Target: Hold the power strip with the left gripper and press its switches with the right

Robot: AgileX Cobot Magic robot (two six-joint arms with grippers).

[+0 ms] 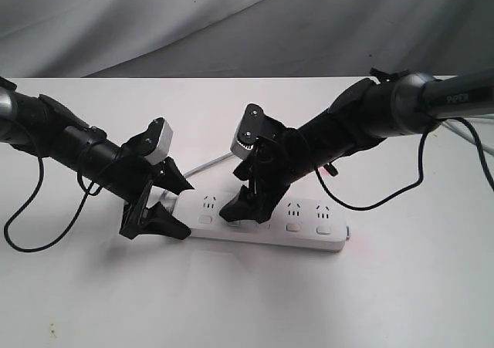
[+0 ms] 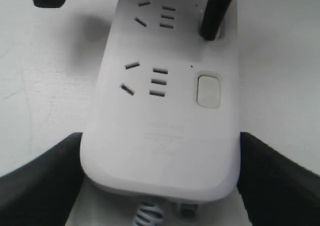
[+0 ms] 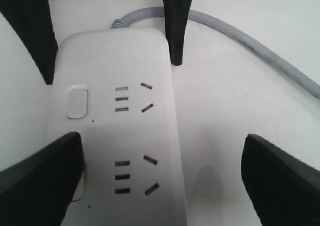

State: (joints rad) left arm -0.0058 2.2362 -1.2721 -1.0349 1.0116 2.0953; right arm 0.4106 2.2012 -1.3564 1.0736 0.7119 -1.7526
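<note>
TABLE-TOP TEST: A white table (image 1: pixel 247 309) carries the power strip (image 1: pixel 309 232), which lies flat across its middle with the outlets facing up. The left gripper (image 1: pixel 176 209) is clamped across the strip's cord end, one black finger pressed to each long side. The right gripper (image 1: pixel 248 207) hangs over the strip just beside it, jaws wide apart. One fingertip (image 2: pixel 212 15) is down on the switch row at the second outlet from the cord end, and the other is off the strip's far edge. The grey cord (image 3: pixel 250 40) curls away behind the strip. Of the switches (image 2: pixel 208 90), the one nearest the cord end stands uncovered.
</note>
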